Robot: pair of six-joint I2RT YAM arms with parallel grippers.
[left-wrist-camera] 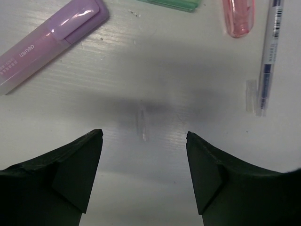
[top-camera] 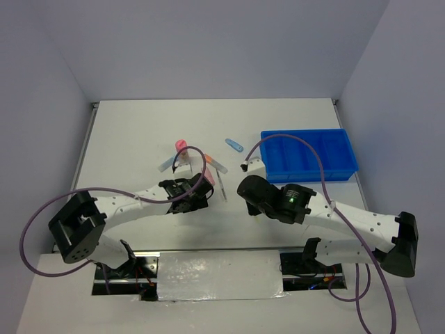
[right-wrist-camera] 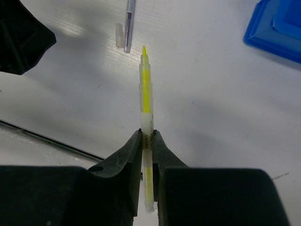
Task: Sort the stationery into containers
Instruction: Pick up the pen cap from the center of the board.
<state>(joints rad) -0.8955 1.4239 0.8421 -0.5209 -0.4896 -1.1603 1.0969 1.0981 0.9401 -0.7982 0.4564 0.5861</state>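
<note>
Right gripper (right-wrist-camera: 146,136): jaws pinched shut on yellow pen (right-wrist-camera: 146,89), held lengthwise btwn the pads, tip pointing straight ahead of the jaws, clear of table (right-wrist-camera: 211,117). Fine print on barrel at the pads is too small to read. Ahead & to one side of the tip: tray (right-wrist-camera: 273,33), bright blue, corner only in wrist view. From above it has low walls w/ ribs dividing it into narrow compartments, blue floors showing. Blue stick (top-camera: 234,145) lies on table near tray, outside it.
Left gripper (left-wrist-camera: 143,136): jaws wide apart over bare table. Ahead of them:
- lilac stick (left-wrist-camera: 47,42), marked "deli", other print illeg.
- green stick (left-wrist-camera: 174,4) & pink stick (left-wrist-camera: 239,19), ends only
- grey pen (left-wrist-camera: 270,56) w/ barcode label, clear cap (left-wrist-camera: 250,95) just beside its near end
</note>
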